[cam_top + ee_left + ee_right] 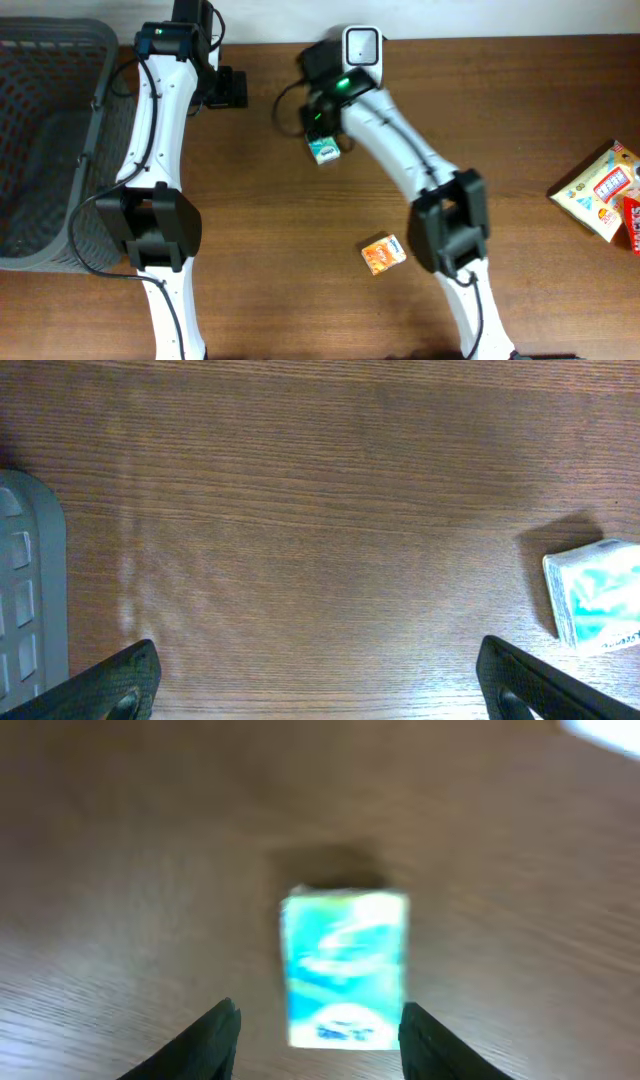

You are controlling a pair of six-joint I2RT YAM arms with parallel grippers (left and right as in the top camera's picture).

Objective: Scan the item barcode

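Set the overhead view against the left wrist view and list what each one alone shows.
Overhead only: the white device at the far edge, the orange packet, the snack bags at the right edge. Left wrist only: how the left gripper stands, fingers wide apart, nothing between them. Both: the teal box, the grey basket and the wooden table.

Bare tabletop (280, 220) centre; basket (60, 60) left, snack packets (600, 190) right.
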